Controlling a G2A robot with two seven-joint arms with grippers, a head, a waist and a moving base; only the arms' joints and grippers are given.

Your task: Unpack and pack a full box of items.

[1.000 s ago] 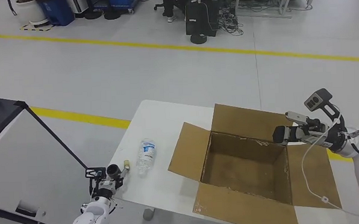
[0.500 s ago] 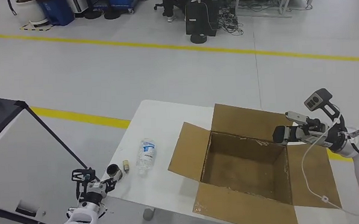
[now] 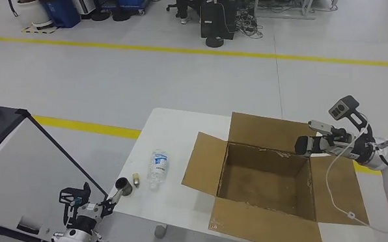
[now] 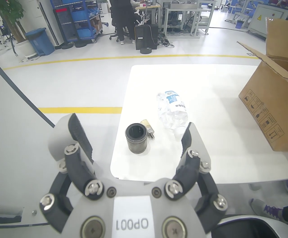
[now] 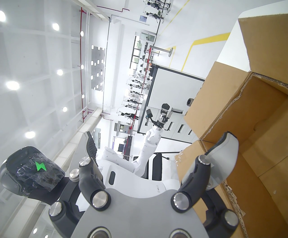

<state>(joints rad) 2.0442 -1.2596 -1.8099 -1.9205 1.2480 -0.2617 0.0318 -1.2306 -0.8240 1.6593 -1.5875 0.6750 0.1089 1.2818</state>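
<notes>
My left gripper [image 4: 131, 121] and right gripper [image 5: 158, 136]: both wide open, empty.
Left hangs off the table's [image 3: 171, 128] near-left corner, where cylinder [image 4: 136, 138], fitting [image 4: 147, 126] and bottle [image 4: 172, 109] sit. Right is at the open box's [image 3: 259, 128] right rim.

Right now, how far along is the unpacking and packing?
Done: the box looks empty, with a bottle, a cylinder and a small brass part out on the table. In hand: nothing; the left gripper is open off the table edge near the cylinder, and the right gripper is open at the box rim. Left: packing all three back.
</notes>
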